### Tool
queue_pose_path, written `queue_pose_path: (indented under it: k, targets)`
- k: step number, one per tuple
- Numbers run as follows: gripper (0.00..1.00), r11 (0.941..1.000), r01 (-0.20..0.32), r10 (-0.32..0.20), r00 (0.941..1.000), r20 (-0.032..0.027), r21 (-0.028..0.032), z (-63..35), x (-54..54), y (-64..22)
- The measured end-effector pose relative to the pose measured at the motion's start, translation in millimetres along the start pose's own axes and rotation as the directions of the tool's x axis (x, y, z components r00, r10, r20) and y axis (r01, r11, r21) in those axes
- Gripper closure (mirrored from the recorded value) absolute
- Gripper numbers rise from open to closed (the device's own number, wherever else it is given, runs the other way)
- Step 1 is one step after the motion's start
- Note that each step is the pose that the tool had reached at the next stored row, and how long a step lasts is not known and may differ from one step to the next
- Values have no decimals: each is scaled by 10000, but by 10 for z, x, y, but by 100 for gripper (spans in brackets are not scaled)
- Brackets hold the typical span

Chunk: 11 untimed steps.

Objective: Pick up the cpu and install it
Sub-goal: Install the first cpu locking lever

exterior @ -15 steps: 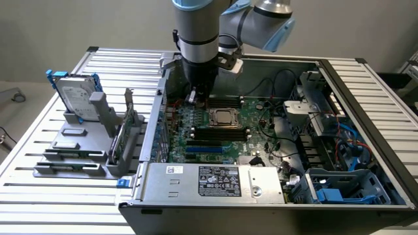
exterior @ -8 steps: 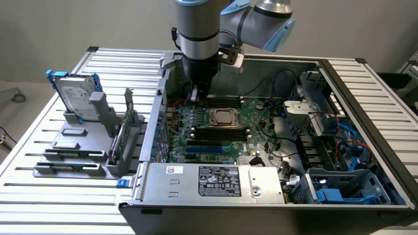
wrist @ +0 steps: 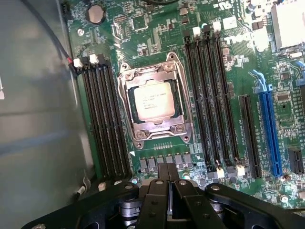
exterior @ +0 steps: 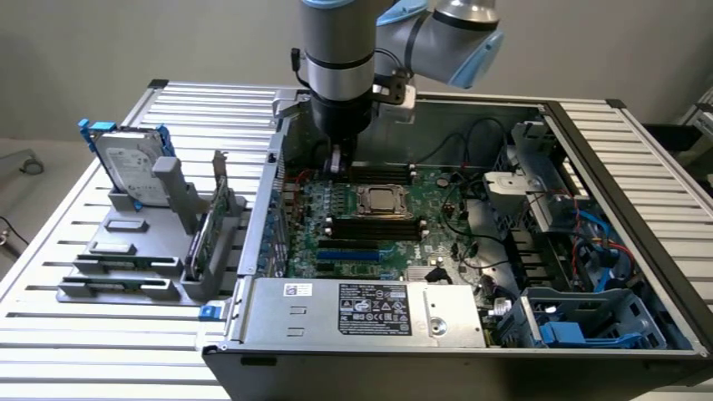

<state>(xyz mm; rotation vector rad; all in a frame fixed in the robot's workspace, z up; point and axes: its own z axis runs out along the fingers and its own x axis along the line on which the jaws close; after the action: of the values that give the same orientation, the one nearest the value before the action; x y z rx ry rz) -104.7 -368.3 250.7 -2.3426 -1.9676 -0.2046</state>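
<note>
The cpu (wrist: 152, 101), a small square chip with a dull silver top, lies flat inside the metal-framed socket (wrist: 153, 136) on the green motherboard. In the exterior view the cpu (exterior: 381, 200) sits near the middle of the open computer case. My gripper (wrist: 167, 168) hangs above the board, a short way off the socket, with its dark fingers (wrist: 160, 191) pressed together and nothing between them. Seen from outside, the gripper (exterior: 339, 164) hovers toward the exterior view's left of the cpu, under the arm's grey wrist.
Black memory slots (wrist: 105, 119) flank the socket on both sides, and a blue expansion slot (wrist: 268, 129) lies further off. A hard drive with blue rails (exterior: 128, 163) stands in a grey rack (exterior: 123, 251) outside the case. The power supply (exterior: 368, 311) fills the left and middle of the case's front in the exterior view.
</note>
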Motion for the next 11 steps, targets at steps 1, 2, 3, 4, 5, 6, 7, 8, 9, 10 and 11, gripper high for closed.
queue_pose_path:
  k: [1,2,3,4,5,6,7,8,9,10,11]
  targets:
    - [89,9999,126,-126,9999,-3,-19,0,0,0]
    - [89,9997,241,-241,9997,-4,-45,0,0,0]
    - [89,9993,355,-355,9994,-5,-78,0,0,0]
    - [89,9988,471,-471,9989,-5,-112,1,0,0]
    - [89,9981,596,-596,9982,-3,-150,1,0,0]
    - [89,9973,710,-710,9975,1,-185,1,0,0]
    - [89,9964,821,-820,9966,19,-210,0,1,0]
    - [89,9956,914,-913,9958,62,-216,-1,1,-1]
    - [89,9949,988,-986,9950,132,-217,0,2,-1]
    - [89,9942,1052,-1048,9943,201,-220,1,4,-1]
    - [89,9935,1115,-1109,9935,275,-222,1,5,-1]
